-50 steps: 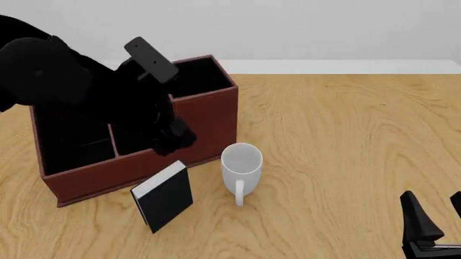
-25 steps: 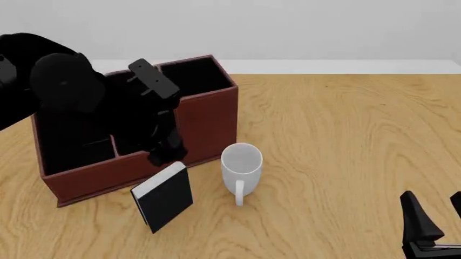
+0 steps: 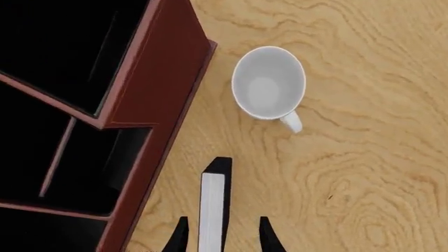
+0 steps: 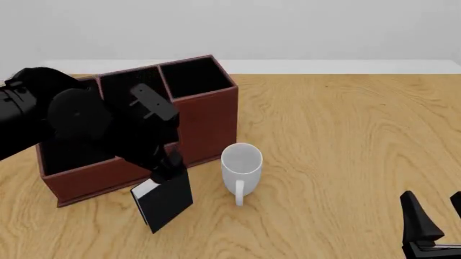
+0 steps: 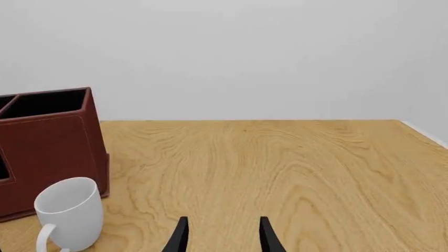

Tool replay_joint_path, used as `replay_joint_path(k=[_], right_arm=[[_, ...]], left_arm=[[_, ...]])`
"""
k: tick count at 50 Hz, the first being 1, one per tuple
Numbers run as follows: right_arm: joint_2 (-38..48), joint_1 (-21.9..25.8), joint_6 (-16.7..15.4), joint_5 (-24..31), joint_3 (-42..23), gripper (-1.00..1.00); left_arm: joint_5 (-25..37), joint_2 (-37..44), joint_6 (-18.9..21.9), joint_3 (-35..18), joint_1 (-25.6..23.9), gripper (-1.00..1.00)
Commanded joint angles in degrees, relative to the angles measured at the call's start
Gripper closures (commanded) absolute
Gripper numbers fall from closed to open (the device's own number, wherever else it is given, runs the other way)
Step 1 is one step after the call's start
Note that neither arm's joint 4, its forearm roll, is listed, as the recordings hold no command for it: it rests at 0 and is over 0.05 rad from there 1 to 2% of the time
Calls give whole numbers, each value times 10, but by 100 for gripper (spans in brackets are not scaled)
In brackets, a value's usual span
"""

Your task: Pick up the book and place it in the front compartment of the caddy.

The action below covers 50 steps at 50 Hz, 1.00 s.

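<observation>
Front view: you looked from above the near edge, forward and down across the table (image 4: pixel 346 140). Left wrist: close, straight down. Right wrist: low, level, facing far wall. All three caught the mug (image 4: pixel 241 164) and caddy (image 4: pixel 205 110).

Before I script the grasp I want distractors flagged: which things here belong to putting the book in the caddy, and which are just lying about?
For the job:
- book, standing on the table in front of the caddy
- caddy
- left pincer, fingers either side of the book's top edge

Lying about:
- white mug, beside the book
- right pincer, idle
</observation>
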Motion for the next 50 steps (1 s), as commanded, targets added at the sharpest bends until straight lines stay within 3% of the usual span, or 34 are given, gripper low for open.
replay_joint_path(k=[1, 28, 50], right_arm=[[0, 0, 0, 0, 0, -100], [0, 0, 0, 0, 0, -100], [0, 0, 0, 0, 0, -100]], left_arm=[[-31, -3, 0, 47, 15, -100], [-96, 19, 2, 117, 47, -100], [-146, 31, -29, 166, 25, -100]])
